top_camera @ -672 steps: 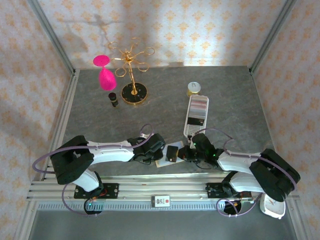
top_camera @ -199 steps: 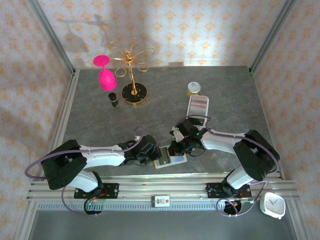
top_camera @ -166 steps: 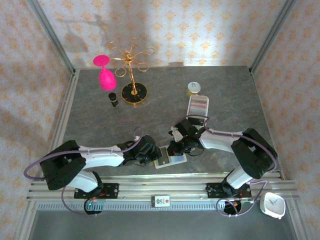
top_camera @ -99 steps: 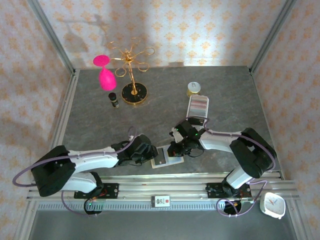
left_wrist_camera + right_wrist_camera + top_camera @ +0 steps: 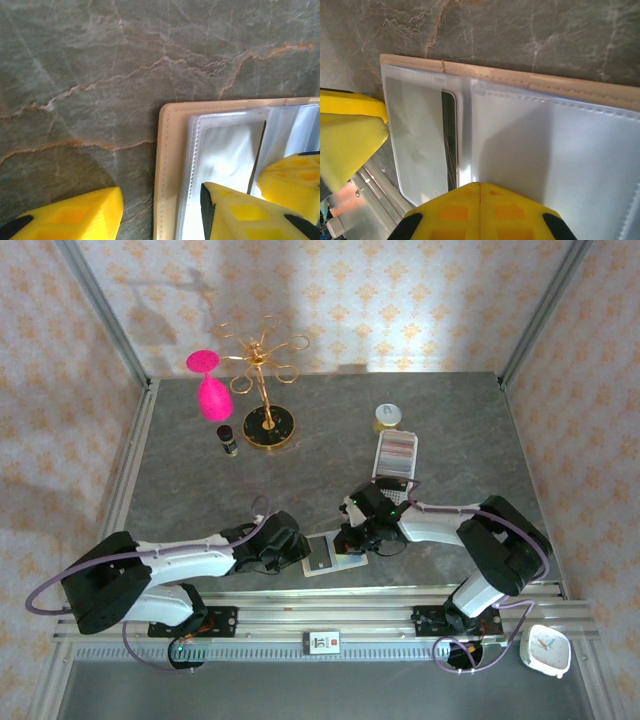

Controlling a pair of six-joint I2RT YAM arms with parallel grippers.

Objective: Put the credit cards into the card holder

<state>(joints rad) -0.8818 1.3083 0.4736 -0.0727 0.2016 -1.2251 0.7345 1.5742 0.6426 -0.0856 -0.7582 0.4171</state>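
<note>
When viewed from above: grey veined table [image 5: 450, 430], patterned walls [image 5: 400, 300], card holder [image 5: 347, 562] open flat near front edge. At wrist level: left pincer [image 5: 160, 200] apart, astride holder's edge; right pincer [image 5: 480, 192] closed over clear sleeve [image 5: 545, 150]; dark credit card [image 5: 449, 140] inside.

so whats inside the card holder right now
The open card holder holds clear plastic sleeves, one dark card showing as a strip near the fold. The shut right end effector covers part of the right half.

dark credit card [image 5: 449, 140] mostly hidden between clear sleeves [image 5: 545, 150], only a sliver showing, card holder [image 5: 164, 165] cut off by lower and right edges
</note>
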